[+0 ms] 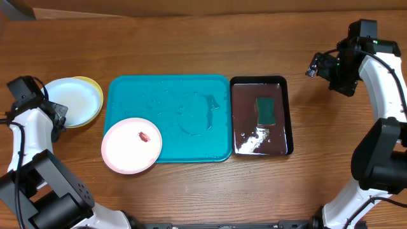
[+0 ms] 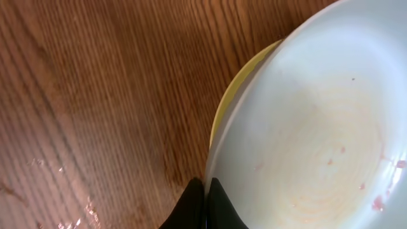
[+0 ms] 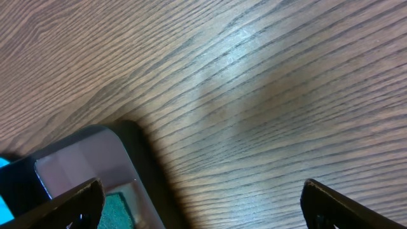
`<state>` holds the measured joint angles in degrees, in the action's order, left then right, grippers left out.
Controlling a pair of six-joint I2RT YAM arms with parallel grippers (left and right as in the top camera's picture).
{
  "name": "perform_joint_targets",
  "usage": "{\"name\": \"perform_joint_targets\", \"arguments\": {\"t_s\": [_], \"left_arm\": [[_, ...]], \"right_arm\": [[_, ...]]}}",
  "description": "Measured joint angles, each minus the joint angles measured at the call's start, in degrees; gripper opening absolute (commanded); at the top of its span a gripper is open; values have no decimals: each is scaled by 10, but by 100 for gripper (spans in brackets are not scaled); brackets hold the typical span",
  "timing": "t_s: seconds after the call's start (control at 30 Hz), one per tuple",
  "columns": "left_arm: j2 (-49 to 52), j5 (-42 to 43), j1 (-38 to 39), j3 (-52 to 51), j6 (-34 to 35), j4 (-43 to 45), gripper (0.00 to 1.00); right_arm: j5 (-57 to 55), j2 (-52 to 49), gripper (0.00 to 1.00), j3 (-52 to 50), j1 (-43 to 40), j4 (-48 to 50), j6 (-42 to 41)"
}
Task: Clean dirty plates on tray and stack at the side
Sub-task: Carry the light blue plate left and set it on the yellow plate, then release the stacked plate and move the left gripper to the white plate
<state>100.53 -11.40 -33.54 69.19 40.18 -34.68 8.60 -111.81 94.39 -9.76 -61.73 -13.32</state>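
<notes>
Plates sit in two spots. One white plate (image 1: 131, 145) with a pinkish look lies on the near left corner of the big blue-green tray (image 1: 191, 89), and part of it hangs out over the tray's rim. It has a small red smear near its middle. The tray floor looks wet, with drops and a shiny puddle in the middle.

The other two plates are stacked on the brown wood table (image 1: 191, 44), just left of the tray. The top plate (image 1: 71, 98) is pale, nearly white. Up close in the left wrist view it has a few tiny pink spots near one edge and a faint yellowish ring inside. Under it, a yellow-rimmed plate (image 1: 96, 105) peeks out on one side.

The left gripper (image 2: 206, 191) is right at the rim of the top plate. Its two dark fingers (image 2: 226, 213) are almost together. I cannot tell if they pinch the rim or just sit closed beside it.

The right gripper (image 3: 202, 187) is far off on the other side, over bare wood. Its fingers are spread wide and hold nothing. A corner of the black tray (image 1: 289, 127) shows below it. That black tray sits just right of the blue-green one, with water, some white glare and a green sponge (image 1: 265, 109) inside.
</notes>
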Motion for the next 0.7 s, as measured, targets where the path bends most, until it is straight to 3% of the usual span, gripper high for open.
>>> {"name": "perform_joint_targets", "arguments": {"t_s": [0.53,0.6,0.7], "left_arm": [[0,0,0,-49,2,84,8],[0,0,0,-52,2,88,14],[0,3,0,-52,3,91,38]], "right_arm": [[0,0,100,0,0,0,0],[0,0,100,0,0,0,0],[0,0,100,0,0,0,0]]}}
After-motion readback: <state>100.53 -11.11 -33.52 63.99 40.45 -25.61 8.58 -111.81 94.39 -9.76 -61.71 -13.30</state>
